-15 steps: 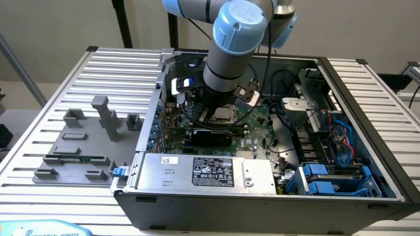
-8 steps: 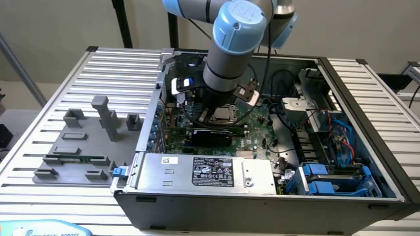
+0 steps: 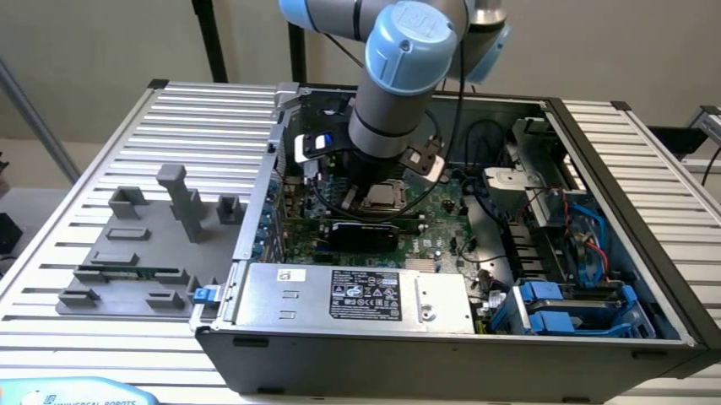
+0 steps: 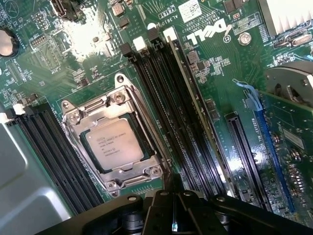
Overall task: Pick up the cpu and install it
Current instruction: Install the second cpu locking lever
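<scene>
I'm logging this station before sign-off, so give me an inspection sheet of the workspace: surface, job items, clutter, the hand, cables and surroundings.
Surface: ribbed grey metal table, carrying an open black computer case.
Job's things: small square silvery cpu lies flat in the metal-framed socket on the green motherboard.
Clutter: grey plastic fixture blocks and a long narrow green memory stick on the table at the exterior view's left.
Grippers: the black hand is shut and holds nothing, above the board beside the socket.
Cables: black cables and blue cables inside the case.
Surroundings: beige wall behind the table.
</scene>
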Controlling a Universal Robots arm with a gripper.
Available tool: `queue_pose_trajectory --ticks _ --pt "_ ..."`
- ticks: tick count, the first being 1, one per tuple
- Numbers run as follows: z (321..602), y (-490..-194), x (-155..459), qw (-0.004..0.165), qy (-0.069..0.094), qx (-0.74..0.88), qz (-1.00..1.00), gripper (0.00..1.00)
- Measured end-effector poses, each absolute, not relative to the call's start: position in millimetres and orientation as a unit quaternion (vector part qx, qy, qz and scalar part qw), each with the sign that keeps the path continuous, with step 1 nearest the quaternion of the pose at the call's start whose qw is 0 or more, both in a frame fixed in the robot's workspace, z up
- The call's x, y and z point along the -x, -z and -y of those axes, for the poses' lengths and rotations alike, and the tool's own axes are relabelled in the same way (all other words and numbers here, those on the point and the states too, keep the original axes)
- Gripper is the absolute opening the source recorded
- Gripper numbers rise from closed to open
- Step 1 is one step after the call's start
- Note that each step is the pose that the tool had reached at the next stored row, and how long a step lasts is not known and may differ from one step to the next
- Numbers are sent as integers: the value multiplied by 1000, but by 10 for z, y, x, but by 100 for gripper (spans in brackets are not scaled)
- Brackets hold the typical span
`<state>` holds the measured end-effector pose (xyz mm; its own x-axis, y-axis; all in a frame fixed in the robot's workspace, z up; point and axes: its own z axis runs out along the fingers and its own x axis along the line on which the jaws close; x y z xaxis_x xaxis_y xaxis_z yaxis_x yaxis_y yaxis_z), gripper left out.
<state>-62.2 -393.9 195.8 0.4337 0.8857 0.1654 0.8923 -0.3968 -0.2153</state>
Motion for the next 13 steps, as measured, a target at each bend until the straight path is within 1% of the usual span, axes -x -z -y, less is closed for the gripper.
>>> queue_pose_trajectory --ticks 4,8,13 --pt "3932 -1954 622 136 11 836 532 11" --pt "3931 -1957 622 130 8 836 533 11" --pt "3931 -2115 622 127 5 836 534 11"
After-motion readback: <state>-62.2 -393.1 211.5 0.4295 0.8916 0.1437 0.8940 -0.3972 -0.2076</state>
